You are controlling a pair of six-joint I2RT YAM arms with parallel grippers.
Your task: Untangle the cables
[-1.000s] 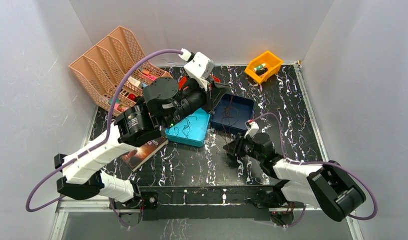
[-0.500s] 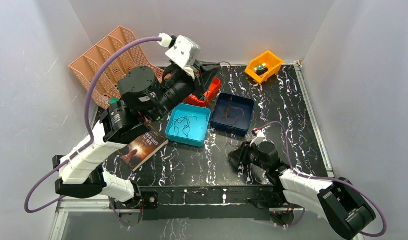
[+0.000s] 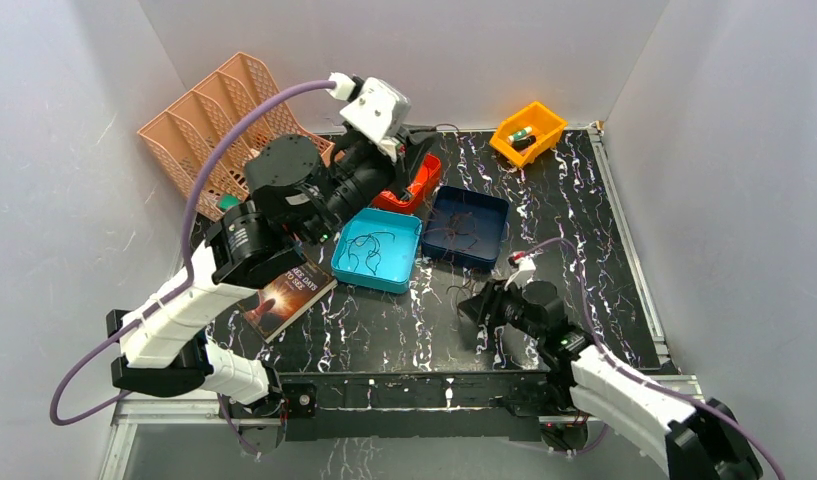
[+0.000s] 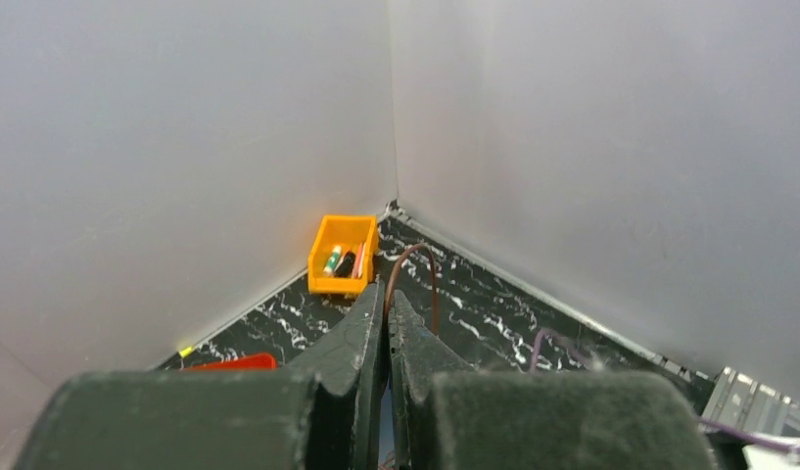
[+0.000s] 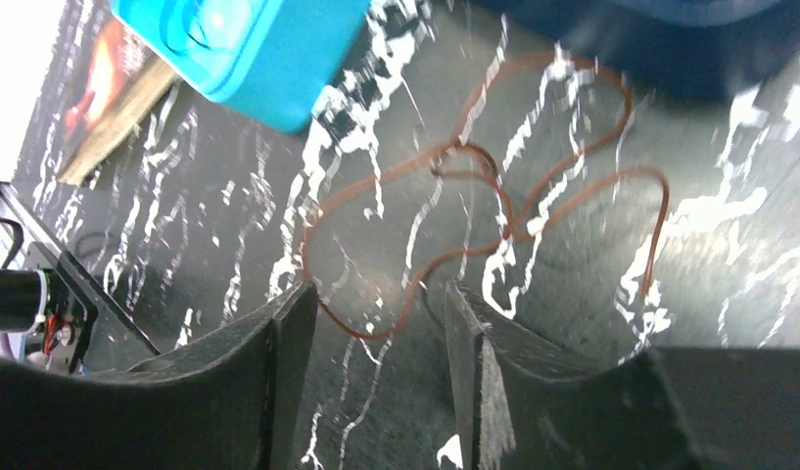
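My left gripper (image 4: 386, 290) is raised at the back of the table and shut on a reddish-brown cable (image 4: 416, 262), which arches out past its tips. From above, that gripper (image 3: 422, 140) sits over the red tray. A second reddish-brown cable (image 5: 494, 201) lies in loose loops on the marbled table, and one loop runs between the fingers of my open right gripper (image 5: 381, 291). Seen from above, this gripper (image 3: 474, 305) hovers near the table's front middle. A thin black cable (image 3: 369, 252) lies in the teal tray (image 3: 389, 214). Another dark cable (image 3: 464, 222) lies in the navy tray (image 3: 503, 230).
A red tray (image 3: 416, 188) stands behind the teal one. An orange bin (image 3: 529, 130) with small items sits in the far right corner and a pink file rack (image 3: 219, 115) at the far left. A book (image 3: 284, 290) lies left of the teal tray. White walls enclose the table.
My left arm has risen a little, carrying its cable. My right gripper's jaws have widened and that arm has drawn back slightly.
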